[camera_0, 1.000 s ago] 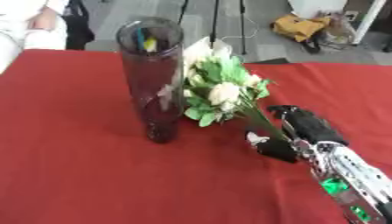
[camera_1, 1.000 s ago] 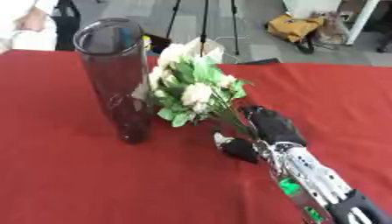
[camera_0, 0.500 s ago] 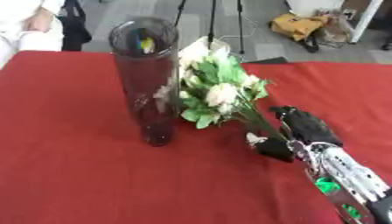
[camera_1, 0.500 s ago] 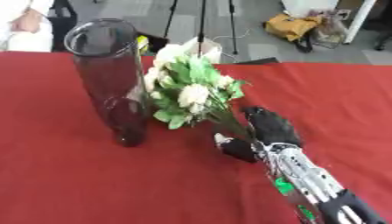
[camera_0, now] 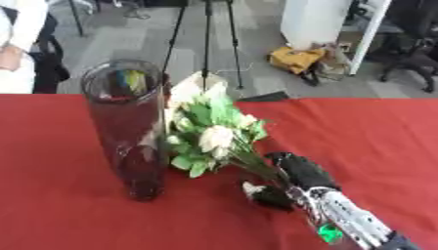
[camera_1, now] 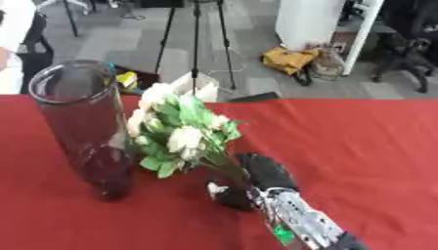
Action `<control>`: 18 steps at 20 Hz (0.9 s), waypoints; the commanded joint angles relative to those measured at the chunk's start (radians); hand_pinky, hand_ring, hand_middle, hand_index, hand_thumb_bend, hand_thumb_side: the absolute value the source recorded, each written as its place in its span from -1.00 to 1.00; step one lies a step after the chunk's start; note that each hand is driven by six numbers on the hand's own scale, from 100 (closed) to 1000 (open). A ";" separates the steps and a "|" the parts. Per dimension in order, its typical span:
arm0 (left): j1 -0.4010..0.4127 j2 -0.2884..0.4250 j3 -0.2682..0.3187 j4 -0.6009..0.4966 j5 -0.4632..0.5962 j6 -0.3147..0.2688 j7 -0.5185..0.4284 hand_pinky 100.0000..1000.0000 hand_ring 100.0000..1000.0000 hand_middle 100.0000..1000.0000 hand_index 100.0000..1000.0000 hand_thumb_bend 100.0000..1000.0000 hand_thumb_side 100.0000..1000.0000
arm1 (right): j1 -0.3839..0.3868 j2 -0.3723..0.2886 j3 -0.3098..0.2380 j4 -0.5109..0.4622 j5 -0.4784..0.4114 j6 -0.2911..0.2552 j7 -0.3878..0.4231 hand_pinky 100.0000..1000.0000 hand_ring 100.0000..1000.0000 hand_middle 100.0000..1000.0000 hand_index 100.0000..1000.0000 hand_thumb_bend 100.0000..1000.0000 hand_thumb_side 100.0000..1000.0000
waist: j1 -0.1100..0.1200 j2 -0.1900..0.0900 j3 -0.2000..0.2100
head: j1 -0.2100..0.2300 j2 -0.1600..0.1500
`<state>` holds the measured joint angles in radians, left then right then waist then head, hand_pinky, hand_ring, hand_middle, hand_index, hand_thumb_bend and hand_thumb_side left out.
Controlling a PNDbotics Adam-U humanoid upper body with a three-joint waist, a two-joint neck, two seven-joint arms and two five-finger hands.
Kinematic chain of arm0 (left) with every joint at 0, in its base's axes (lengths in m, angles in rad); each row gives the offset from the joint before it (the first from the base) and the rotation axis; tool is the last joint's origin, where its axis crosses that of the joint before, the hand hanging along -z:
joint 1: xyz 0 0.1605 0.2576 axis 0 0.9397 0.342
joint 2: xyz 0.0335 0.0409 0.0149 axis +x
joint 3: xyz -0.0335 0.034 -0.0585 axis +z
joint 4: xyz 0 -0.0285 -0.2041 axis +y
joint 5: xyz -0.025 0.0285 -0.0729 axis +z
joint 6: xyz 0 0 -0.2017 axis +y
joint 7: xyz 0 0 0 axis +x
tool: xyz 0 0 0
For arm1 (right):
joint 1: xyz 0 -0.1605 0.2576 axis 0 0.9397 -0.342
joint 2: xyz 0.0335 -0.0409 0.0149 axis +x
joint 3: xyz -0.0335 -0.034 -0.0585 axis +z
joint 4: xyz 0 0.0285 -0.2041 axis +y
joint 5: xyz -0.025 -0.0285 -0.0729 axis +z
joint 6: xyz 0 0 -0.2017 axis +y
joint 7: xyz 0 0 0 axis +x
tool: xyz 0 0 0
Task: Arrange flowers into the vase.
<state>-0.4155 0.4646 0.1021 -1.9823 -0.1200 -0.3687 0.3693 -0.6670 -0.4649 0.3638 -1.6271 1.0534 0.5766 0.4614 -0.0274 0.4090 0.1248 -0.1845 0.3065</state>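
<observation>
**Flowers not yet grasped, vase not yet filled**

Left eye view
- Right hand (camera_0: 295, 178): one, coming in from the lower right; fingers open round the stems at the base of the bouquet, low over the red table (camera_0: 60, 215).
- Bouquet (camera_0: 209, 136): one bunch, white blooms with green leaves, too tightly packed for counting single flowers; fanning up and away from the hand toward its far left, heads leaning toward the vase.
- Vase (camera_0: 128, 129): one, tall, dark clear glass, standing upright well to the left of the hand, with the outermost leaves reaching almost to its wall; contact not determinable.
- Progress: judging as early. Grasping not yet done; lifting the stems above the rim, turning them downward and lowering them in all remaining. Nothing of the bunch showing inside the vase.
- Left hand: not showing.

Right eye view
- Hand (camera_1: 261, 173): same single hand, open round the stem ends, a pale stub sticking out just beside the fingers on their left.
- Bunch (camera_1: 180, 134): same single bunch, rising up-left from the hand.
- Glass cylinder (camera_1: 81, 124): same single vase, mouth open and unobstructed, standing farther left of the hand, beyond the blooms.
- Count overall: one hand working, one bunch, one vase.
</observation>
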 commanded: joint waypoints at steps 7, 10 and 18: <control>-0.018 0.015 -0.002 -0.018 0.008 -0.002 -0.007 0.65 0.87 0.86 0.79 -1.00 1.00 | -0.019 -0.033 -0.007 -0.013 -0.039 -0.019 0.030 0.36 0.74 0.61 0.93 -0.45 0.79 | -0.002 -0.015 0.011 | 0.051 -0.012; -0.017 0.016 -0.002 -0.018 0.008 -0.003 -0.009 0.65 0.87 0.86 0.79 -1.00 1.00 | -0.015 -0.036 -0.014 -0.026 -0.037 -0.014 0.025 0.37 0.76 0.62 0.94 -0.44 0.79 | -0.004 -0.014 0.013 | 0.122 0.043; 0.011 0.012 0.007 -0.018 -0.001 -0.002 -0.001 0.65 0.88 0.87 0.79 -1.00 1.00 | -0.002 -0.047 -0.033 -0.064 -0.013 -0.008 0.008 0.38 0.76 0.62 0.94 -0.38 0.78 | 0.000 -0.004 -0.004 | 0.190 0.057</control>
<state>-0.4010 0.4639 0.1019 -1.9823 -0.1165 -0.3712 0.3653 -0.6590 -0.4840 0.3449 -1.6615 1.0318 0.5688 0.4754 -0.0319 0.4230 0.1201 -0.0002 0.3758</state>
